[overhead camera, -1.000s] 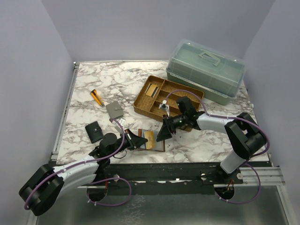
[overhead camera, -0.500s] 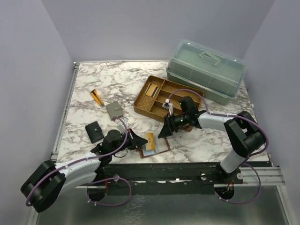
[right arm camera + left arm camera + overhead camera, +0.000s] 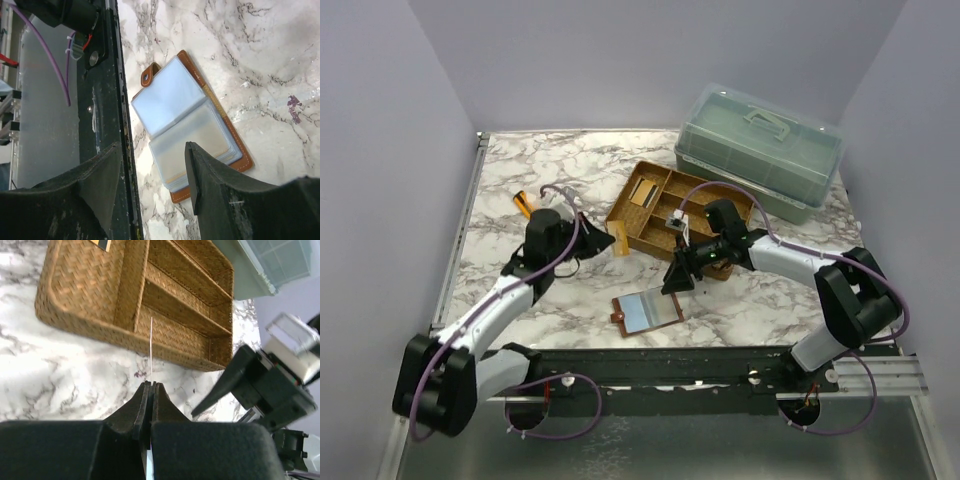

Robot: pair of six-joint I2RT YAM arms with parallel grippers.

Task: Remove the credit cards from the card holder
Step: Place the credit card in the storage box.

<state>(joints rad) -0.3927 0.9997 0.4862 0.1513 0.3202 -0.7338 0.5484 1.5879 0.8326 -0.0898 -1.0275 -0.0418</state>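
Leather reddish-brown bifold card holder (image 3: 190,130) looks floppy; left gripper (image 3: 151,386) pinches a thin, stiff, slick tan credit card (image 3: 151,347) by its edge, right gripper (image 3: 154,147) has jaws apart.

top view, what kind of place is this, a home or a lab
Likely a lab robot cell: plain walls box in a marble-look table, and the left arm and right arm are bolted to a rail at its near edge.

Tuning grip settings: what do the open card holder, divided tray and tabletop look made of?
Card holder: reddish-brown leather or faux leather cover, snap tab; glossy clear plastic sleeves inside. Tray: tan woven wicker or rattan, matte, weave visible. Tabletop: white, grey-veined marble pattern, smooth; stone or printed laminate, cannot tell.
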